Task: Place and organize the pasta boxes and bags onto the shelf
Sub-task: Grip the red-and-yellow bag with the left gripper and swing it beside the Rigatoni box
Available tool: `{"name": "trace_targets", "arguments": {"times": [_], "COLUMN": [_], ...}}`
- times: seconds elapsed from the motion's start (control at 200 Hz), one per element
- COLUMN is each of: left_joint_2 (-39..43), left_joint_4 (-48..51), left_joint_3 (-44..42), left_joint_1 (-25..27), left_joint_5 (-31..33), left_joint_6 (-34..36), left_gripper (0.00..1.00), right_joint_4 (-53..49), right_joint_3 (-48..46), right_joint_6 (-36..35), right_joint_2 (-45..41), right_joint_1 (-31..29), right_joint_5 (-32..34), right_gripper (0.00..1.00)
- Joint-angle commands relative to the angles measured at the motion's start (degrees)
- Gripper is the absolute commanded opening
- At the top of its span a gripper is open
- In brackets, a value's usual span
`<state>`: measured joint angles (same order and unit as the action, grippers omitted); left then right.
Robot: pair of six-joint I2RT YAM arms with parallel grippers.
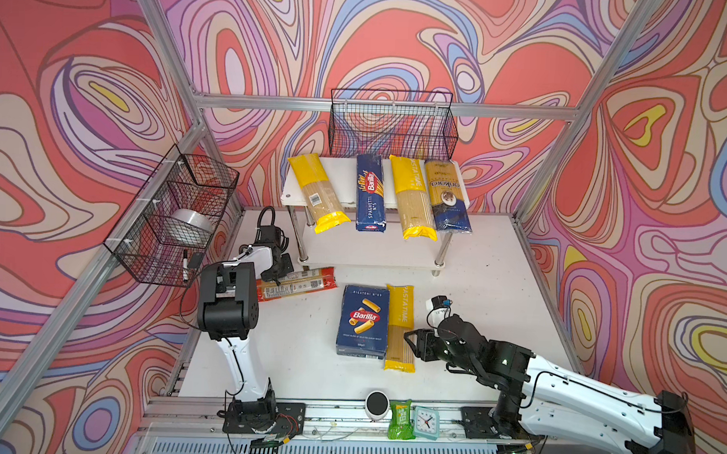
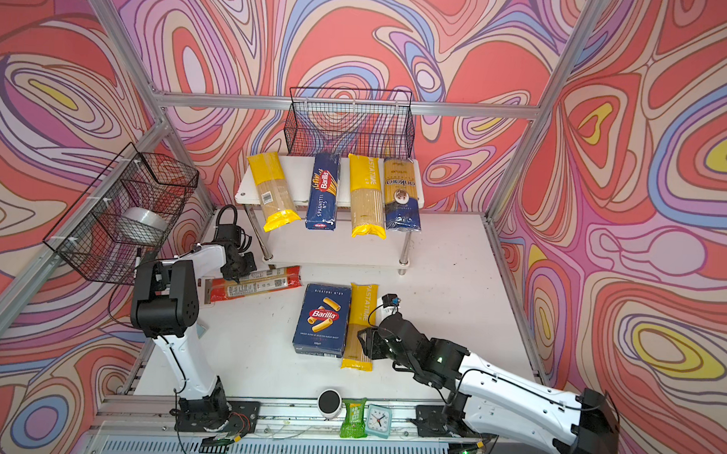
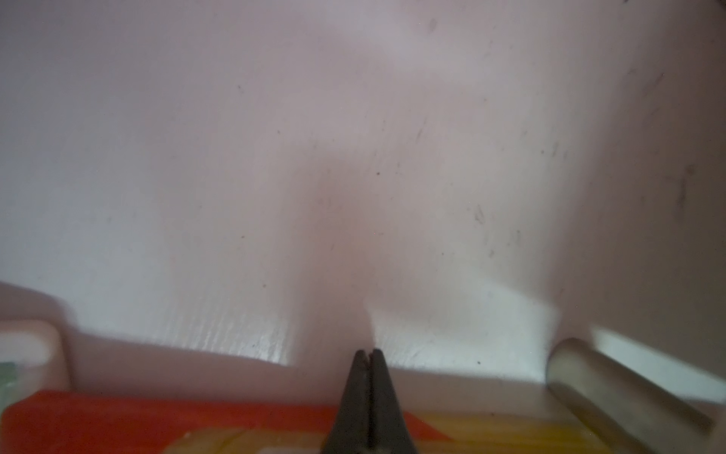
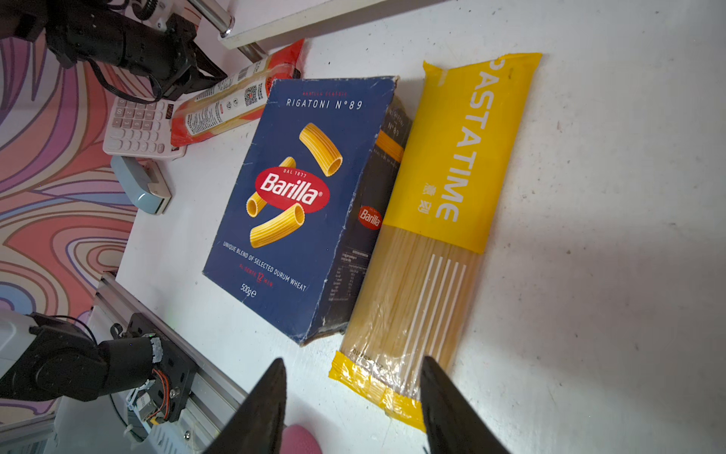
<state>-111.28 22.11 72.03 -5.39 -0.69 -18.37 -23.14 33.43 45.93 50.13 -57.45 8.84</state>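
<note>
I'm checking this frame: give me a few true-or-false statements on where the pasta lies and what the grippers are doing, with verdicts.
1. Four pasta items lie on the top board of the shelf. True.
2. The wide rigatoni pack is on the shelf. False: the rigatoni box lies flat on the table, beside a yellow-ended packet.
3. The right gripper is open, near that yellow-ended packet's end. True.
4. The other gripper is open above the rigatoni pack. False: the left gripper is shut, at the red-ended packet.

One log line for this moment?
shelf: four packs | left pincer: shut, at red bag | right pincer: open, by yellow bag
</note>
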Motion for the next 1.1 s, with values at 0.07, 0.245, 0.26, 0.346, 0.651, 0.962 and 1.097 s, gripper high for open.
{"name": "trace_targets", "arguments": {"times": [0.07,0.245,0.26,0.346,0.651,0.962,1.097], "left_joint_2": [1.70,4.67,5.28,8.18,17.29,23.48,28.15], "left_joint_4": [6.43,4.32,3.93,2.79,0.00,0.91,0.82], "left_joint_3": [-0.08,-6.45,-7.27,-11.47,-20.86,-24.83,-28.61], "left_joint_1": [-0.59,-0.26,-0.24,-0.24,1.96,9.21,9.46], "left_joint_5": [-6.71,-16.01,-15.97,-15.57,-18.21,-17.90,-18.40], "left_joint_6": [-1.84,-5.49,-5.71,-6.49,-11.08,-14.48,-15.01], "left_gripper": [0.00,0.00,0.00,0.00,0.00,0.00,0.00], "right_joint_4": [-4.89,-12.82,-13.53,-16.82,-17.38,-15.11,-10.97], "right_joint_3": [1.46,2.41,2.55,3.47,2.21,5.07,4.46], "right_joint_6": [-2.07,-3.23,-3.31,-3.46,-2.10,-3.29,-3.45], "right_joint_2": [-6.30,-12.48,-13.18,-16.29,-18.69,-3.14,0.87], "right_joint_1": [0.58,0.95,1.05,1.05,1.04,1.03,1.93], "right_joint_5": [3.03,6.85,7.22,8.36,6.33,0.85,-1.60], "right_gripper": [0.56,0.56,0.56,0.56,0.56,0.64,0.69]}}
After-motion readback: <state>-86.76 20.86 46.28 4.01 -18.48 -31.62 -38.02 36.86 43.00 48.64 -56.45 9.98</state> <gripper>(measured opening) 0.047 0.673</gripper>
